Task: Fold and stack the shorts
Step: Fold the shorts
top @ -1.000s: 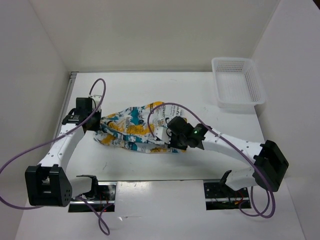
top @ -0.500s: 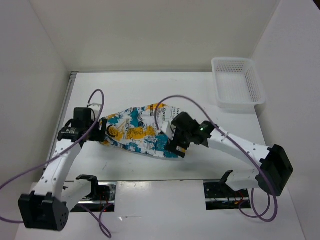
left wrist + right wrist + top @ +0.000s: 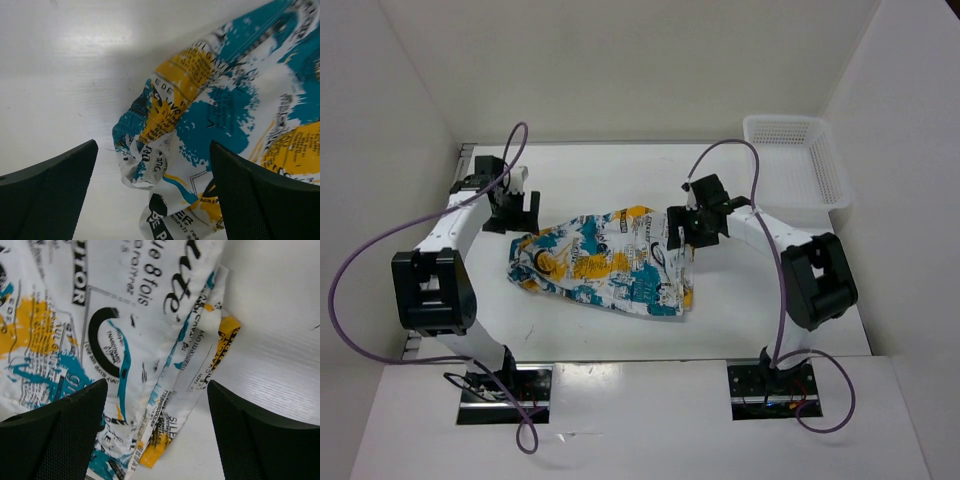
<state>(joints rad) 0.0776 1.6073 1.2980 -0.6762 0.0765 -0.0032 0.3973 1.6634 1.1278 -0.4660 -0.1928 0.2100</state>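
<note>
The shorts (image 3: 605,265), white with teal, yellow and black print, lie spread loosely on the table's middle, their left end crumpled. My left gripper (image 3: 511,214) hovers open above the shorts' far left corner. In the left wrist view the bunched corner of the shorts (image 3: 165,130) lies below the left gripper (image 3: 155,200), free of both black fingers (image 3: 47,197). My right gripper (image 3: 686,227) hangs open over the far right edge. In the right wrist view a folded hem of the shorts (image 3: 185,375) runs under the right gripper (image 3: 157,435), touching neither finger.
A white mesh basket (image 3: 797,180) stands at the table's far right corner. Purple cables loop from both arms over the table. White walls close in the left, back and right sides. Bare table (image 3: 620,175) lies beyond the shorts.
Both grippers opened and let go of the shorts, then drew back toward the far side. The shorts, bunched up between them before, now lie spread out on the table.
</note>
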